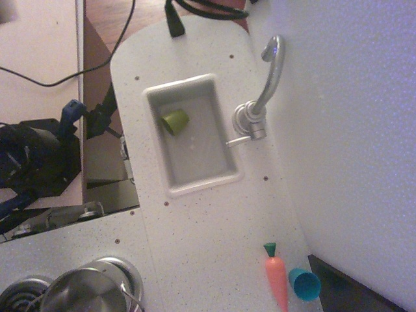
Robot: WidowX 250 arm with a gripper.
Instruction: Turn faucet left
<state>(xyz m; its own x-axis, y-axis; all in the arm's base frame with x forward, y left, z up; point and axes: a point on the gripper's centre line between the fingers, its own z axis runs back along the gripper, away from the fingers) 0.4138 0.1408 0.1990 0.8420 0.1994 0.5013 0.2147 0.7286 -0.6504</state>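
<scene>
Silver and shiny, the faucet (259,97) stands at the sink (195,188) rim's wall-side edge, its gooseneck spout swung off the basin and pointing along the white wall (351,130). The turn looks finished, so nothing seems left but a check. No claw is in view, so whether it is apart or together cannot be told. Inside the sink lies a green cup (175,121); bare bench (214,234) stretches from the sink to a carrot (276,276) and blue cup (304,284).
</scene>
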